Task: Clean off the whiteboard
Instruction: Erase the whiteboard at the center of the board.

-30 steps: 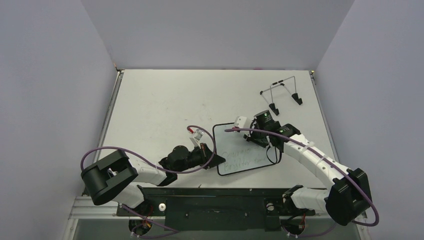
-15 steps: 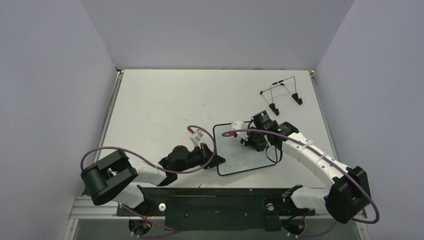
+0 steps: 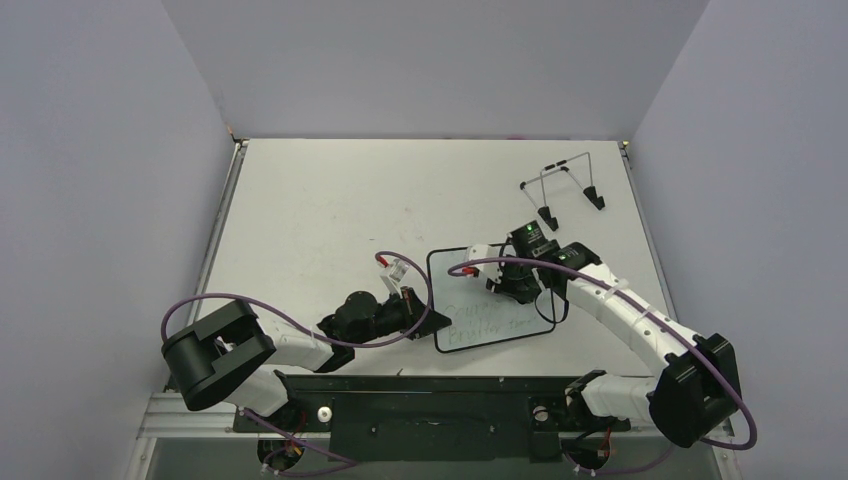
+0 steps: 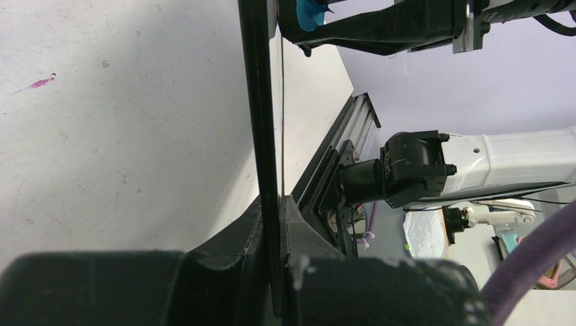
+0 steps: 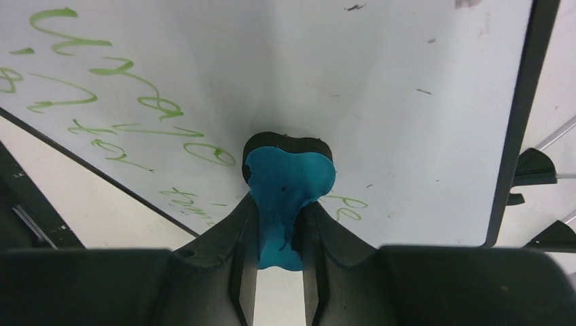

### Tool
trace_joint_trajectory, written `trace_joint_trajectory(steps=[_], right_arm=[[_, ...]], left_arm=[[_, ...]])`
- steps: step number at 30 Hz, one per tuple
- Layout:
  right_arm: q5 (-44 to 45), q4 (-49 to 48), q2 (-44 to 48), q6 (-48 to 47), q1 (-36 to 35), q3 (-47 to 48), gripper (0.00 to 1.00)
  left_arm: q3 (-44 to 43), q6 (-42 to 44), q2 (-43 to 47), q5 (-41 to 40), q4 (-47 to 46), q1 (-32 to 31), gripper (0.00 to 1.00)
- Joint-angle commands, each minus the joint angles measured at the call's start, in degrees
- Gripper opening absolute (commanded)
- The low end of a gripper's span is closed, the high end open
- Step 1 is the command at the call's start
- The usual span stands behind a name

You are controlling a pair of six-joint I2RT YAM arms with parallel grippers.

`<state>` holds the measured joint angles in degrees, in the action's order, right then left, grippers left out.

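The whiteboard lies mid-table, white with a thin black rim, and green handwriting covers its near part. My left gripper is shut on the board's left rim, which the left wrist view shows edge-on as a black bar clamped between the jaws. My right gripper is shut on a blue bone-shaped eraser, whose dark pad presses on the board surface. In the top view the right gripper is over the board's upper right part. The eraser also shows in the left wrist view.
A thin wire stand with black feet stands at the back right, and its feet show just past the board's rim. The black mounting rail runs along the near table edge. A small pink mark is on the tabletop.
My right gripper with the eraser slid a little toward the near left across the board, then slightly back right. The left gripper has kept its hold on the rim.
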<state>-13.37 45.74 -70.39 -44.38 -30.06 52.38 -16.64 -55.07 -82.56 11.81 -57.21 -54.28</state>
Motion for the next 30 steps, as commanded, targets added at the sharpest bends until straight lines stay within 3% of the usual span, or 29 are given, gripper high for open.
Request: trace_joint_trajectory(steps=[1,3,7,11,16,18,21,24,30], right_arm=[[-2.5,-3.0,0.3,5.2,1.9,2.1,0.00],[2.3,-8.4,1.8,8.5,3.4,1.0,0.00],[6.4,-7.6,2.9,6.1,5.3,-1.2,0.00],[-1.2,0.4,2.5,-2.0,5.1,-1.1,0.00],[-10.5,1.1,4.4,-2.3,3.5,0.1,0.00],[-7.6,-3.1,4.9,2.3,3.8,0.0,0.00],[4.1,-10.6,4.9,9.1,5.6,-1.2,0.00],[7.0,-10.5,4.7,8.5,7.9,-1.8,0.00],[-9.2,3.1,3.5,-3.4,6.3,0.2,0.00]], left_arm=[[-1.0,2.1,0.9,1.9,-7.3,-0.5,0.00],[-0.8,2.0,0.9,1.9,-7.6,-0.4,0.00],[-0.7,2.1,1.1,2.0,-7.7,-0.4,0.00],[-0.3,2.3,2.1,1.8,-7.0,-0.4,0.00],[0.0,2.4,2.3,1.9,-7.2,-0.4,0.00],[0.0,2.4,2.1,2.0,-7.4,-0.4,0.00],[0.1,2.6,2.5,1.9,-7.3,-0.4,0.00],[0.1,2.9,3.0,1.8,-6.5,-0.4,0.00],[-0.2,3.4,3.2,2.0,-5.9,-0.3,0.00]])
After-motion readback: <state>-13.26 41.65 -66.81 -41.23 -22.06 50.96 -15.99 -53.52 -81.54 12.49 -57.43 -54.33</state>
